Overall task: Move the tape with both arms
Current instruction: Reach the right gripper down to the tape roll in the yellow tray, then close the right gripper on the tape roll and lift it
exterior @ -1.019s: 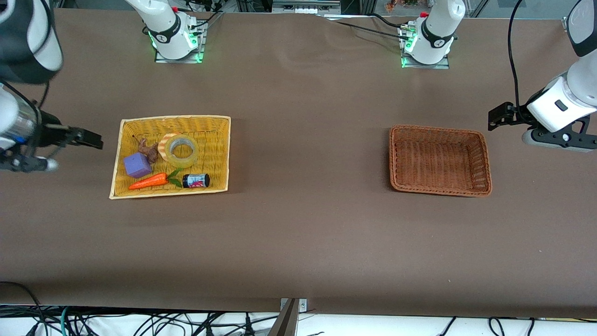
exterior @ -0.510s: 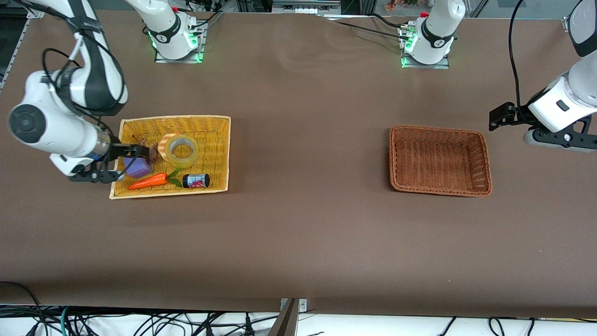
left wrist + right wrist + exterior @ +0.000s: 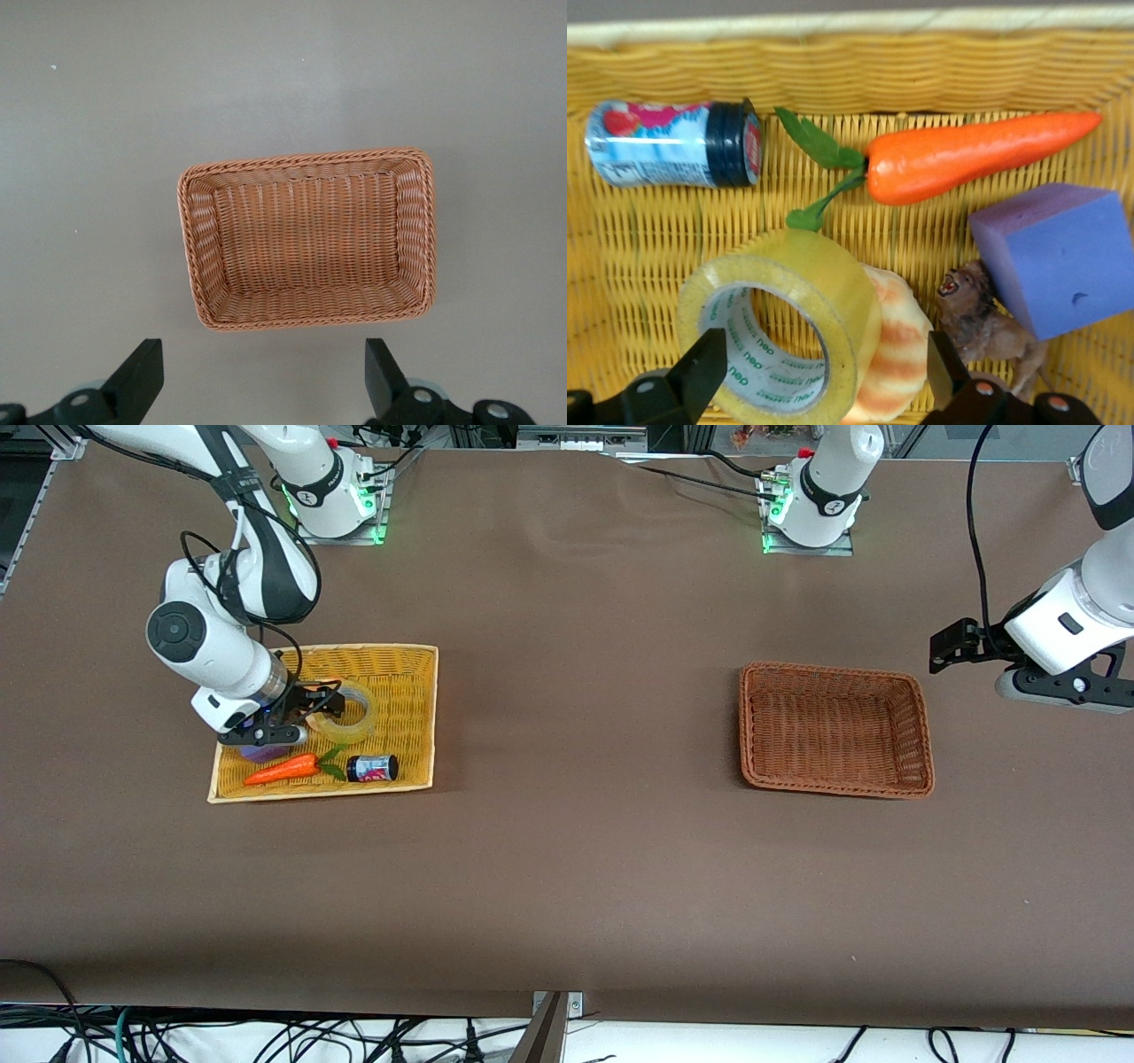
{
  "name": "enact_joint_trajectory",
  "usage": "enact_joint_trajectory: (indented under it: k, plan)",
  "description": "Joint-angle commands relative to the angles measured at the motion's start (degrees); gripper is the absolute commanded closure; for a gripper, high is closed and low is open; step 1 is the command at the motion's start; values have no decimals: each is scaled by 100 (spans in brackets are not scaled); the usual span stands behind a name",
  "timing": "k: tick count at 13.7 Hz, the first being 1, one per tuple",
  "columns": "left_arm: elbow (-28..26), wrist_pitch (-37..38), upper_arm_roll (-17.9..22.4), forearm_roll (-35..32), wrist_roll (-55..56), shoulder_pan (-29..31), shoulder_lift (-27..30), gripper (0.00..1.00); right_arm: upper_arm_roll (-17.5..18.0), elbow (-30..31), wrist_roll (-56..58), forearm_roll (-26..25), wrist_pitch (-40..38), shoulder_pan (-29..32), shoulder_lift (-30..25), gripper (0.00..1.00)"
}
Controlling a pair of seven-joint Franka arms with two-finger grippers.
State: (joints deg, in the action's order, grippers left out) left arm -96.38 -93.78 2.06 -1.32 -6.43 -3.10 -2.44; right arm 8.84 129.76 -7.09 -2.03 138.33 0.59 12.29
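Over one tape (image 3: 347,713) roll hovers the right claw (image 3: 330,701), fingers apart; left claw (image 3: 946,646) waits, spread.

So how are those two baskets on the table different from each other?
The yellow basket is pale, while the brown basket is darker, with woven walls about as tall. The yellow one holds the tape, a toy carrot and other small things; the brown one holds nothing. The right claw is at the tape in the yellow basket; the left claw waits open beside the brown one. Both are rectangular wicker.
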Motion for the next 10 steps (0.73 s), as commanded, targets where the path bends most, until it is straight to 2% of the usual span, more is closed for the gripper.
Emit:
enact_joint_trajectory:
  k: [1,6,7,9,10]
  plan:
    - [84,61,-4,61,-148,20,32,0,30,400,-56,-78,457,46,-131,0]
    - [84,53,-56,62,-78,-51,15,0,30,655,-3,-403,871,55,-33,0]
    - [84,53,-74,62,-78,-42,15,0,30,673,58,-420,932,55,1,8]
    - [84,53,-74,53,-78,-42,15,0,21,673,260,-438,933,55,11,73]
    - [84,53,-74,44,-78,-42,6,0,21,673,269,-430,924,55,11,91]
